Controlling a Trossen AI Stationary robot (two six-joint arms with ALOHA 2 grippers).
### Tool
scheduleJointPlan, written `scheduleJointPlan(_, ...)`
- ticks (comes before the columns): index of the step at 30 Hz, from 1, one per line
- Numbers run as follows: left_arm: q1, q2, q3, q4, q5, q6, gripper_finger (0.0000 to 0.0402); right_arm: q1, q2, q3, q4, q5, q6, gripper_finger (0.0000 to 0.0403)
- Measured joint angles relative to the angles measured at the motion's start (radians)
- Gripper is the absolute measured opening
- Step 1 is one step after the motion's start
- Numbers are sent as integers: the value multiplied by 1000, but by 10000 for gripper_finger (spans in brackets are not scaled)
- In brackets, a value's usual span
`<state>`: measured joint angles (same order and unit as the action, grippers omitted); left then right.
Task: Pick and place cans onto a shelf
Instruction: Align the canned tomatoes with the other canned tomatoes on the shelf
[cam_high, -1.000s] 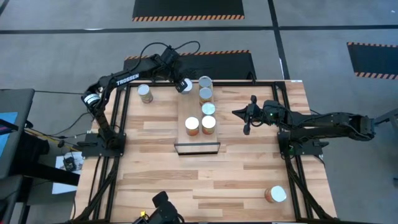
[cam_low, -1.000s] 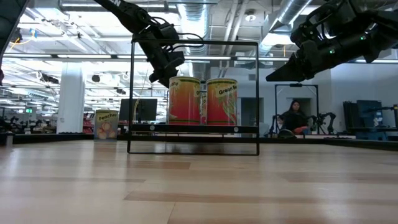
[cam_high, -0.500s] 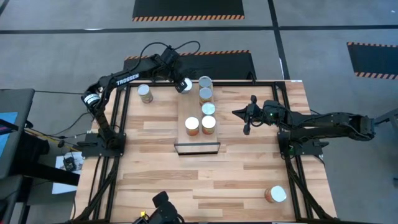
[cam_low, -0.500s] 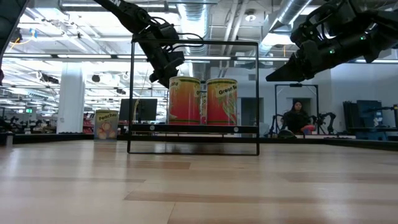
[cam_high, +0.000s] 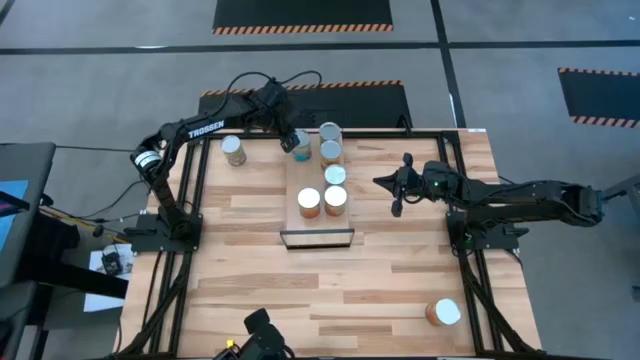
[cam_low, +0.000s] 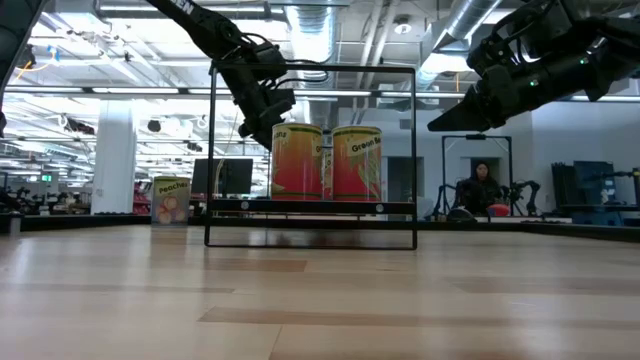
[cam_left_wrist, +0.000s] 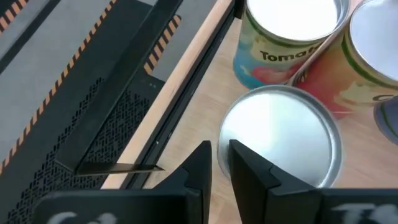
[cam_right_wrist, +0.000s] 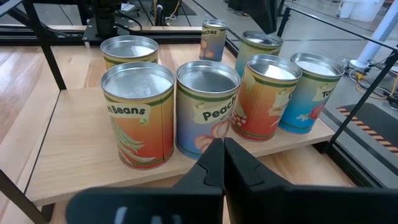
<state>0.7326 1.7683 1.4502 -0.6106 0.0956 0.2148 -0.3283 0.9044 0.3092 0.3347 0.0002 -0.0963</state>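
Observation:
Six cans stand upright on the light-wood shelf (cam_high: 318, 222), which also shows in the right wrist view (cam_right_wrist: 81, 143). One more can (cam_high: 233, 150) stands on the table at the far left, and another (cam_high: 443, 312) at the near right. My left gripper (cam_high: 291, 141) (cam_left_wrist: 219, 160) is over the shelf's far left corner, its fingers slightly open with nothing between them. It is right beside a silver-topped can (cam_left_wrist: 280, 134) (cam_high: 303, 151) that stands against the Tomato can (cam_left_wrist: 289, 31). My right gripper (cam_high: 380, 182) (cam_right_wrist: 222, 155) hovers shut and empty, right of the shelf. My left gripper comes down slanting from the table's far left. One finger (cam_left_wrist: 249, 171) lies along the rim (cam_left_wrist: 227, 140) of the silver-topped can's top. I cannot tell whether it touches the can. The can stands upright on the shelf.
The shelf's dark wire frame (cam_low: 310, 155) rises above the cans, with its front bar (cam_high: 318, 238) toward the near edge. Black rails (cam_high: 195, 190) run along both table sides. Bare tabletop (cam_high: 330, 290) lies near the front. A person (cam_low: 478, 190) sits in the room beyond.
My left gripper has sunk a little and tipped over the shelf's far left corner. The silver-topped can at its tips now stands slightly nearer the table's near edge, close beside the other cans. My right arm has kept still.

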Motion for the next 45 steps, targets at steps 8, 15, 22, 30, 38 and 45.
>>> scheduleJointPlan(8,0,0,-11,32,-3,11,43,0,0,0,-1,0,0,18)
scheduleJointPlan(15,-17,0,17,21,85,62,41,0,0,0,-6,0,-2,15)
scheduleJointPlan(22,-71,0,18,-20,59,126,4,0,0,0,-6,0,-3,18)
scheduleJointPlan(30,-72,0,18,-47,-6,130,0,0,0,0,-9,0,10,15)
scheduleJointPlan(38,-71,0,18,-42,-25,141,0,0,0,0,-9,0,9,18)
scheduleJointPlan(45,-72,35,21,-26,-20,141,0,0,0,0,-9,0,10,15)
